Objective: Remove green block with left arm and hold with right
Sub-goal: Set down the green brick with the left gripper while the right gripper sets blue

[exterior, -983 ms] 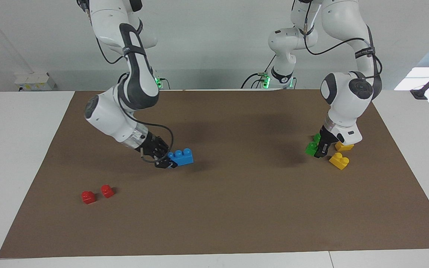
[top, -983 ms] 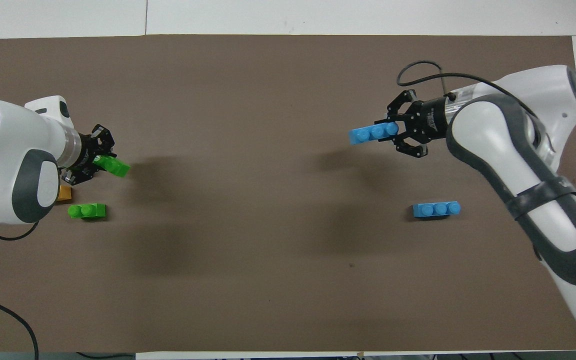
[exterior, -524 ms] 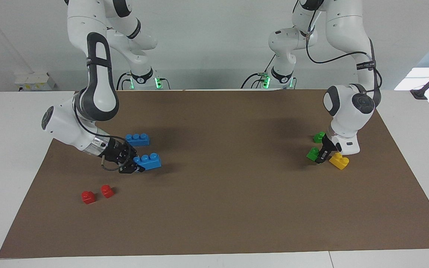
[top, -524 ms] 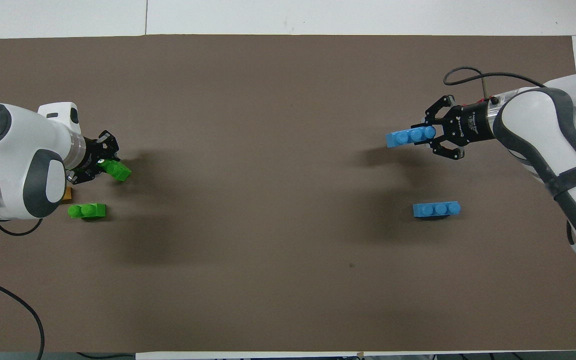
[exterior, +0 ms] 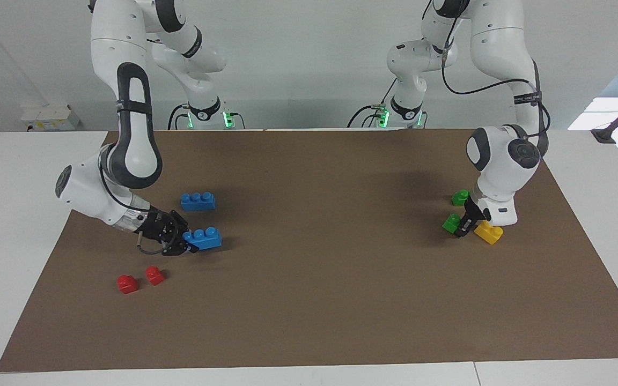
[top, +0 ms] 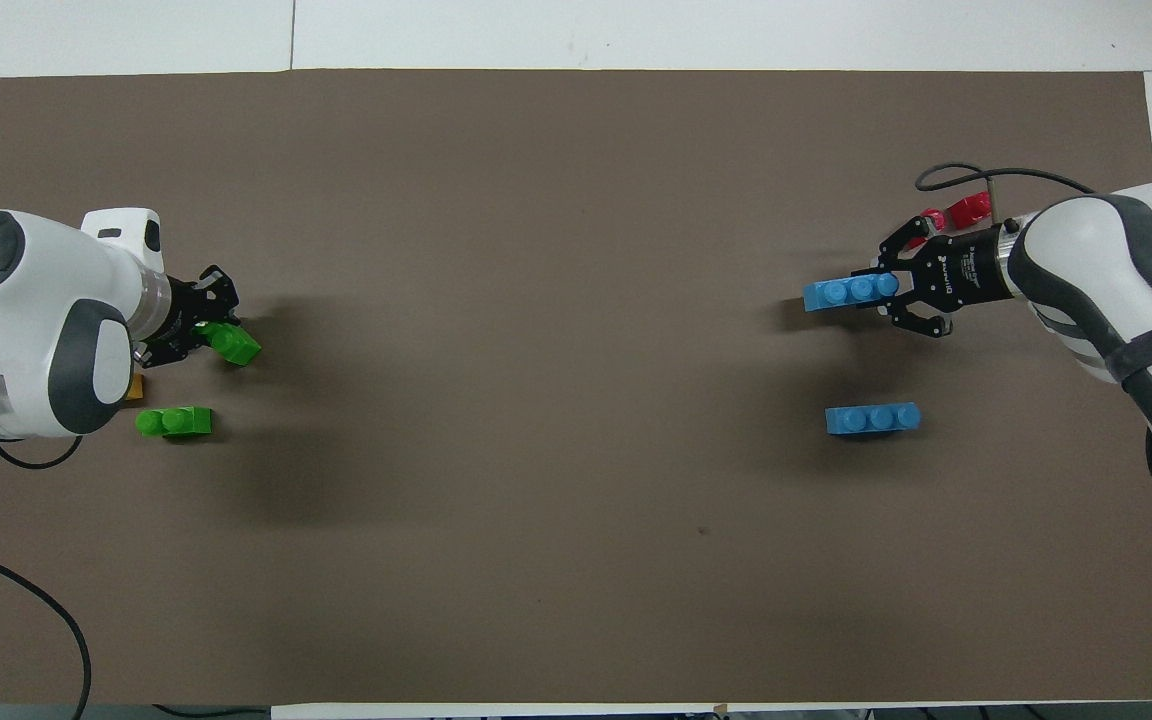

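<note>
Left pincer (exterior: pixel 462 227) pinching green block (exterior: pixel 451 222) low over worktop (exterior: pixel 341 300); right pincer (exterior: pixel 186 245), at 9 o'clock facing-view, pinching blue brick (exterior: pixel 205 238).

Brown paper mat (exterior: pixel 314 300) covered white table. Left gripper (exterior: pixel 462 228), closed on small bright green plastic 2-stud brick (exterior: pixel 451 222), low at left arm's end, just beside yellow plastic brick (exterior: pixel 488 232). 2nd green brick (exterior: pixel 460 197) lay nearer robots. Right gripper (exterior: pixel 183 245) clamped blue 3-stud plastic brick (exterior: pixel 204 238); 2nd blue brick (exterior: pixel 198 201) nearer robots. 2 small red blocks (exterior: pixel 140 279) farther out.
</note>
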You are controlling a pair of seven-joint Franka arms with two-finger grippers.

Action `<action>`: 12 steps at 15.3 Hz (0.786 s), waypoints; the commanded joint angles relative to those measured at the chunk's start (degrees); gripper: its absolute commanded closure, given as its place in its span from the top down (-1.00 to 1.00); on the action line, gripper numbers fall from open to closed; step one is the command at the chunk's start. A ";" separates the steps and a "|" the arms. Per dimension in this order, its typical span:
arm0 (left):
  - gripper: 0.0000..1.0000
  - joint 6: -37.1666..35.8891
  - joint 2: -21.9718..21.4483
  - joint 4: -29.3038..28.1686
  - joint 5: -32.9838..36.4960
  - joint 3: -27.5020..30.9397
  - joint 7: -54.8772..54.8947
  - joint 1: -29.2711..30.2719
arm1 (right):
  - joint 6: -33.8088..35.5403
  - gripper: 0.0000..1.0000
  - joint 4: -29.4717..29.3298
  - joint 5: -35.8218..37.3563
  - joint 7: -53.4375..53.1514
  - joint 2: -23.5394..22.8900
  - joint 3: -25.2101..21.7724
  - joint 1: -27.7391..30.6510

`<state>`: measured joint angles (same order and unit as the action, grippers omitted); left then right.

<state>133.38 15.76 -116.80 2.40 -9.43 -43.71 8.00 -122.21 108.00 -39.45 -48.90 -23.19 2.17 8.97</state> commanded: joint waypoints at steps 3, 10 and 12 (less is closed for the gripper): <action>-0.98 1.44 0.15 -0.53 0.41 -0.23 6.18 1.13 | -7.50 -1.00 6.69 0.34 1.26 0.95 0.81 1.05; 1.00 1.62 0.06 -0.53 0.41 -0.32 6.36 1.66 | -7.16 -1.00 7.05 0.34 1.18 1.13 0.73 2.98; 1.00 0.75 -0.37 -0.10 0.41 -0.32 6.36 1.75 | -6.90 -1.00 7.14 0.34 1.26 1.22 0.73 3.59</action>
<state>133.82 15.82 -116.78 2.43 -9.47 -38.17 9.21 -128.10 112.80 -39.64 -48.91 -22.37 2.45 10.43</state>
